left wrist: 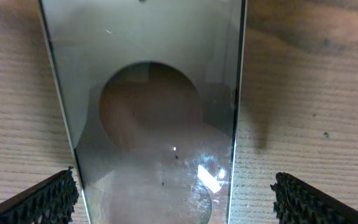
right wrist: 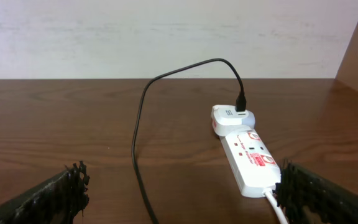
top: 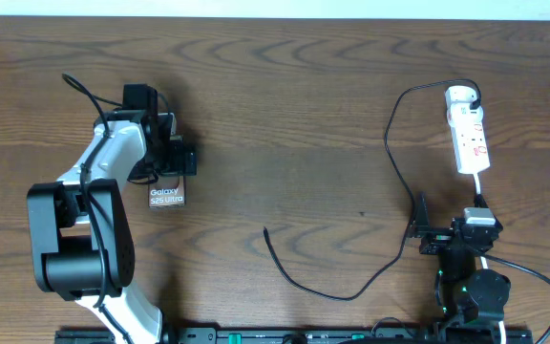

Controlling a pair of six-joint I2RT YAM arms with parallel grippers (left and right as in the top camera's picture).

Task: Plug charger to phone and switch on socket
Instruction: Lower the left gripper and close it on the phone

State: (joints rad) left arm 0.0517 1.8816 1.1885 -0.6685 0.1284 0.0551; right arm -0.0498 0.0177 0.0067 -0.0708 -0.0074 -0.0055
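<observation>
Jaws stand wide apart on both arms: left gripper (left wrist: 176, 193) straddles the phone (left wrist: 148, 93) without clamping it, right gripper (right wrist: 182, 186) empty. Charger (right wrist: 134, 146) runs from the socket (right wrist: 248, 158), its free tip lying between the 2 arms.

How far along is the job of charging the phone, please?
Done: the charger sits in the white plug at the far end of the socket. In hand: the left gripper straddles the phone, jaws open. Left: the cable's free tip lies on the table, apart from the phone; the right gripper is open and empty; whether the socket is on cannot be told.
</observation>
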